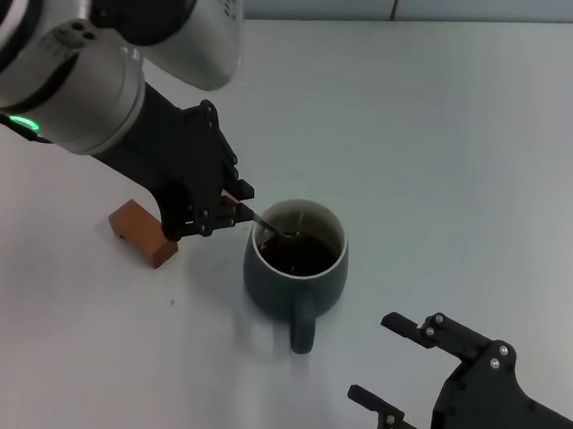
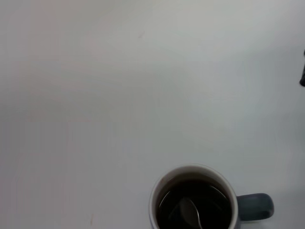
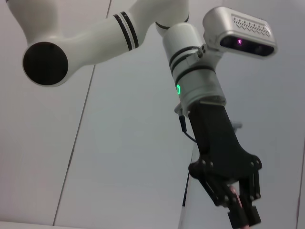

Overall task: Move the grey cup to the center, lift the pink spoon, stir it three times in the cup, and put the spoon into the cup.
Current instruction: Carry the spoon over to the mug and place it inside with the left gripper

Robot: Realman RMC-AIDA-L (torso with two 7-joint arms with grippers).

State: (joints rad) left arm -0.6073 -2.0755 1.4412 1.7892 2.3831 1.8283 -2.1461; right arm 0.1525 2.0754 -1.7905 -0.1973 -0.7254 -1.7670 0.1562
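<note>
The grey cup (image 1: 296, 268) stands on the white table near the middle, its handle toward me, with dark brown liquid inside. My left gripper (image 1: 229, 206) is just left of the cup's rim and is shut on the pink spoon's handle (image 1: 233, 196). The spoon's metal neck reaches over the rim and its bowl (image 2: 189, 212) is dipped in the liquid. The cup also shows in the left wrist view (image 2: 193, 200). The right wrist view shows the left gripper (image 3: 240, 210) holding the pink handle (image 3: 237, 198). My right gripper (image 1: 388, 369) is open and empty at the lower right.
A brown wooden block (image 1: 142, 232) lies on the table left of the cup, partly under my left arm. The white table (image 1: 453, 149) stretches back to a wall edge behind the cup.
</note>
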